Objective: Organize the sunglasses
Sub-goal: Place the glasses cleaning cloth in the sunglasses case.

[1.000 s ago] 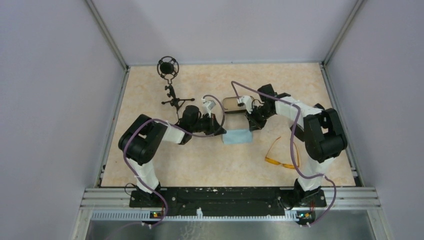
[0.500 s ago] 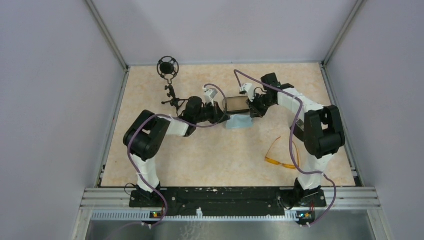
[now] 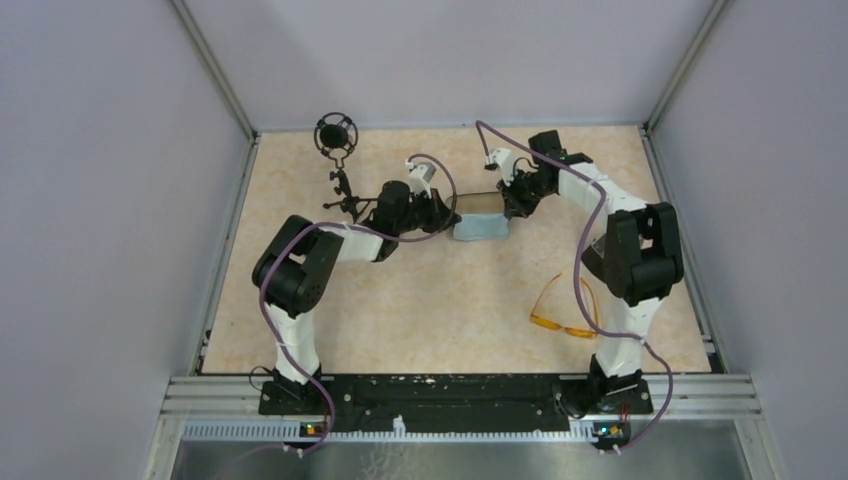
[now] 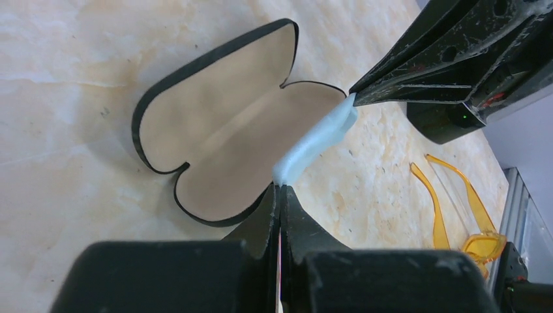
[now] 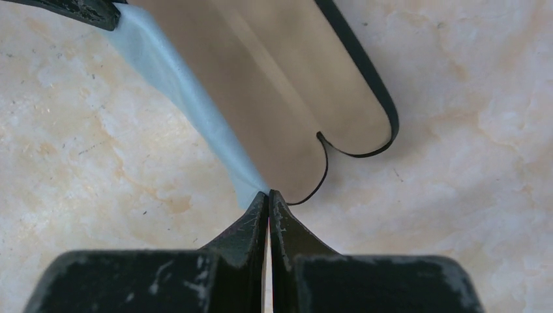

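The left jaws are clamping shut on one corner of the light blue cloth (image 4: 317, 137), and the right jaws are pinching shut on its opposite corner. The cloth is hanging stretched between them along the near edge of the black case (image 4: 215, 124). The case is lying open on the bench (image 3: 430, 300), tan lining facing up. The sunglasses (image 3: 565, 305) are resting on the bench well apart from the case, to its near right.
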`<action>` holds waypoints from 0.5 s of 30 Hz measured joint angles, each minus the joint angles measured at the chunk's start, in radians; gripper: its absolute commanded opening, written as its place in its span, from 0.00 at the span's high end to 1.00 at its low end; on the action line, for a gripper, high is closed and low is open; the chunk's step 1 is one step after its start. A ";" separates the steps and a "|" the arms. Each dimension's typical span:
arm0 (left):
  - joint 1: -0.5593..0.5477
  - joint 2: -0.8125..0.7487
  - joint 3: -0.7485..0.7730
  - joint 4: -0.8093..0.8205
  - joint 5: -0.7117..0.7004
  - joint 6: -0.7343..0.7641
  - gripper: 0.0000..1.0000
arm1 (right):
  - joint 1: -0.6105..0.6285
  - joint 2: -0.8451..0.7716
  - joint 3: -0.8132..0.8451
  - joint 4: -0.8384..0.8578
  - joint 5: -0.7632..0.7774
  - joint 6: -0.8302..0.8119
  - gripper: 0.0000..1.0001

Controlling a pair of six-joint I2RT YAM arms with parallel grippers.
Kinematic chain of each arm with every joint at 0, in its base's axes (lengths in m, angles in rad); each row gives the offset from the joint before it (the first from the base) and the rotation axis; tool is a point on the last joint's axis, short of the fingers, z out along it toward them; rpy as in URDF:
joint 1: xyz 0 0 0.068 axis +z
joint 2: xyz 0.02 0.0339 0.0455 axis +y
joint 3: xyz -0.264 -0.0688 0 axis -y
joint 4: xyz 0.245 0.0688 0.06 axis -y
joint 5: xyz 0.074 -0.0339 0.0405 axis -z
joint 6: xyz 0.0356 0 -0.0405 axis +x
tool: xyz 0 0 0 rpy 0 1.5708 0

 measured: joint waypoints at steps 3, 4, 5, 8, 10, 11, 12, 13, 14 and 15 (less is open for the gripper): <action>0.005 0.000 0.018 -0.018 -0.023 0.002 1.00 | -0.004 0.010 0.025 -0.005 0.000 0.001 1.00; 0.007 0.000 0.021 -0.023 -0.028 0.002 1.00 | -0.005 0.013 0.034 -0.004 0.000 0.001 1.00; 0.009 0.002 0.025 -0.030 -0.031 0.002 1.00 | -0.006 0.019 0.044 -0.006 0.000 0.002 1.00; 0.014 0.018 0.042 -0.035 -0.038 0.002 1.00 | -0.006 0.042 0.076 -0.006 0.000 0.002 1.00; 0.017 0.037 0.057 -0.045 -0.046 0.002 1.00 | -0.007 0.061 0.093 -0.005 0.001 0.002 1.00; 0.018 0.048 0.064 -0.050 -0.047 0.002 1.00 | -0.007 0.071 0.102 -0.005 0.002 0.002 1.00; 0.019 0.059 0.072 -0.058 -0.050 0.002 1.00 | -0.007 0.082 0.111 -0.007 0.005 0.002 1.00; 0.019 0.067 0.081 -0.066 -0.051 0.002 1.00 | -0.007 0.091 0.120 -0.009 0.006 0.002 1.00; 0.020 0.077 0.091 -0.077 -0.053 0.002 1.00 | -0.007 0.101 0.130 -0.012 0.008 0.002 1.00; 0.021 0.082 0.096 -0.082 -0.054 0.002 1.00 | -0.007 0.113 0.142 -0.015 0.008 0.001 1.00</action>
